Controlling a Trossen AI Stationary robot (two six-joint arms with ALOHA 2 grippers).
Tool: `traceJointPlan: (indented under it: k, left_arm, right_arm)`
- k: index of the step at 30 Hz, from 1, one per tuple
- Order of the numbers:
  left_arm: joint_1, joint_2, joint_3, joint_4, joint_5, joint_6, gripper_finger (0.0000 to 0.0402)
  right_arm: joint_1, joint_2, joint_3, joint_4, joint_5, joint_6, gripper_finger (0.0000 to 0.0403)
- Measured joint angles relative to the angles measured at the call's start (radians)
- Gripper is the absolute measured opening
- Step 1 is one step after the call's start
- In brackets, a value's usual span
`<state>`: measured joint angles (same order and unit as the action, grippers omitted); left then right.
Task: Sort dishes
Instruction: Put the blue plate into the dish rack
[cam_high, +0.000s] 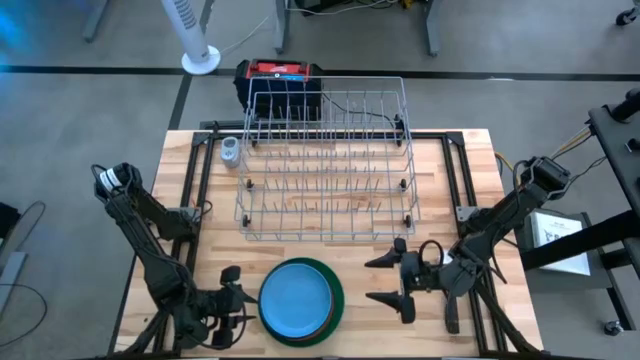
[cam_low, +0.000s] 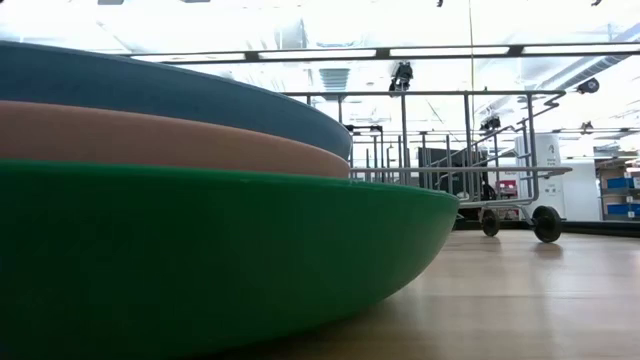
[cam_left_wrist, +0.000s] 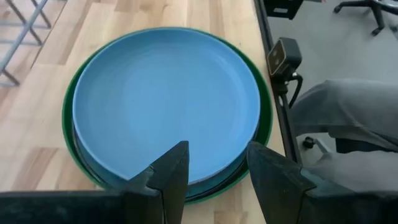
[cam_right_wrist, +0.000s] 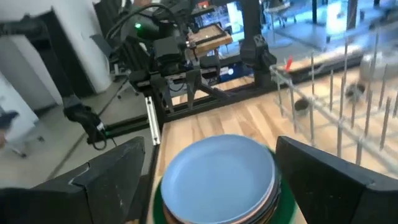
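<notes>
Round light blue plate (cam_high: 294, 299) tops the stack on the larger green plate (cam_high: 334, 297) at table 6 o'clock; we'd pinch its stiff, likely slick rim, left gripper (cam_left_wrist: 216, 171) spread at 9, right gripper (cam_high: 394, 280) spread at 3.

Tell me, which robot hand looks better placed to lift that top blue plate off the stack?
Probably the left hand: it sits open right at the edge of the blue plate, fingers aimed at its rim. The right hand is open too, but waits farther off, nearer the wire rack.
</notes>
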<state>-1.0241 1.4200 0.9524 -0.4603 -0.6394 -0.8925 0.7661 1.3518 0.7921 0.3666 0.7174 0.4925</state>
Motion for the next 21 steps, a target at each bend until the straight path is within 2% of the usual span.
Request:
traceJointPlan:
  k: [5,12,16,21]
  left_arm:
    - [0.000,0.000,-0.025,-0.035,0.022,-0.158,0.0153]
    - [0.001,0.000,-0.037,-0.083,0.024,-0.386,0.0153]
    - [0.001,0.000,-0.037,-0.081,0.008,-0.447,0.0153]
    - [0.001,0.000,-0.037,-0.081,-0.053,-0.497,0.0153]
  right_arm:
    - [-0.001,0.021,0.000,-0.054,0.015,0.228,0.0341]
    - [-0.002,0.165,0.000,-0.044,0.016,0.475,0.0304]
    - [-0.003,0.240,0.024,-0.044,0.016,0.562,0.0283]
    - [-0.007,0.306,0.072,-0.050,0.016,0.589,0.0239]
